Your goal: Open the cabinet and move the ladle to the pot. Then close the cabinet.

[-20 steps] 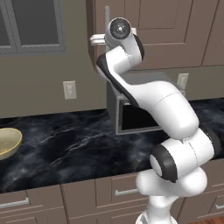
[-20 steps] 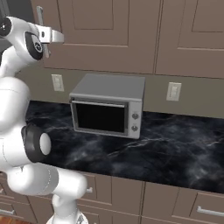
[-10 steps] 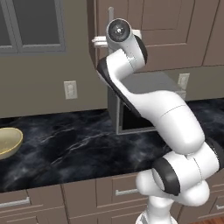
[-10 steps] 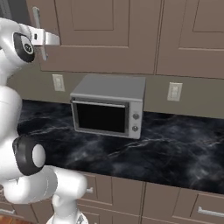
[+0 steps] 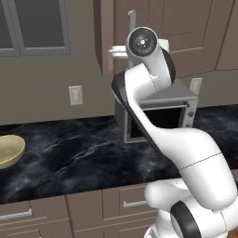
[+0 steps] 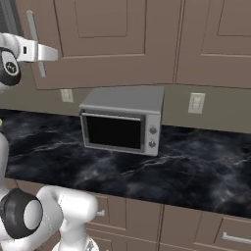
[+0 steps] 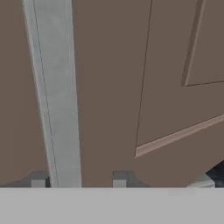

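Observation:
The brown cabinet door (image 6: 98, 49) carries a long silver bar handle (image 6: 33, 27). My gripper (image 6: 49, 53) reaches level around that handle, high on the wall. In the hand view the handle (image 7: 54, 87) runs upright between my two fingertips (image 7: 38, 181), close against the left one, with the door panel (image 7: 113, 87) right behind; the gripper (image 7: 78, 181) is still open around the bar. In the left base view the gripper (image 5: 115, 51) sits by the door's edge (image 5: 103, 42), which stands slightly out from the cabinet. The ladle is hidden behind the door.
A silver microwave (image 6: 122, 122) stands on the black marble counter (image 6: 196, 162) below the cabinets. A yellowish round vessel (image 5: 8, 151) sits at the counter's far left; I cannot tell whether it is the pot. A grey glass-paned cabinet (image 5: 32, 25) hangs on the left.
The arm has drawn back and leftward with the handle, and the door has swung slightly out. Counter, microwave and vessel have not moved.

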### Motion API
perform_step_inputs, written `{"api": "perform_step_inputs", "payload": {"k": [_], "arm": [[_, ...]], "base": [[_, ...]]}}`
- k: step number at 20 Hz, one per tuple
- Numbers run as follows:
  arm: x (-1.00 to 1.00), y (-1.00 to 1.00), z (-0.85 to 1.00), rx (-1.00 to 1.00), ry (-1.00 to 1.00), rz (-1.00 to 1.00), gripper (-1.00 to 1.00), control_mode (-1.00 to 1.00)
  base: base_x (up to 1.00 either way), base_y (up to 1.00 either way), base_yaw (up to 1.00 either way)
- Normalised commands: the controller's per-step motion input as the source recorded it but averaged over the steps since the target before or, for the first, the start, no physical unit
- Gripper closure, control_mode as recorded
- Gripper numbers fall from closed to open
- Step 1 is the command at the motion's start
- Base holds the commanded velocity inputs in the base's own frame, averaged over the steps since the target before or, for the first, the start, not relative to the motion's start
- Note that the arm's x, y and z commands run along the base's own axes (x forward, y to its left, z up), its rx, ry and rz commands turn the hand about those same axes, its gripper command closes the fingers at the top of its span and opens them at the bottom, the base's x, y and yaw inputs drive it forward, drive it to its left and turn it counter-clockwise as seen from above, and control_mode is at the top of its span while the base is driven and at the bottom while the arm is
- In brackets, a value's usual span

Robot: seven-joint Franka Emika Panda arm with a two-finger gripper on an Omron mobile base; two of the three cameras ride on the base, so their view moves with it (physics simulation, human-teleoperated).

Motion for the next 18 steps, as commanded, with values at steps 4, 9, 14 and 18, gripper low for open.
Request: {"api": "perform_step_inputs", "payload": {"k": [4, 9, 14, 18], "arm": [[-0.95, -1.00, 0.00, 0.00, 0.00, -0.04, 1.00, -1.00], [-0.95, -1.00, -0.01, 0.00, 0.00, -0.03, 1.00, -1.00], [-0.91, -0.87, -0.08, 0.00, 0.00, 0.00, 1.00, -1.00], [-0.72, -0.64, -0.10, 0.01, 0.00, 0.00, -1.00, -1.00]], "base": [[0.00, 0.00, 0.00], [0.00, 0.00, 0.00], [0.00, 0.00, 0.00], [0.00, 0.00, 0.00]]}}
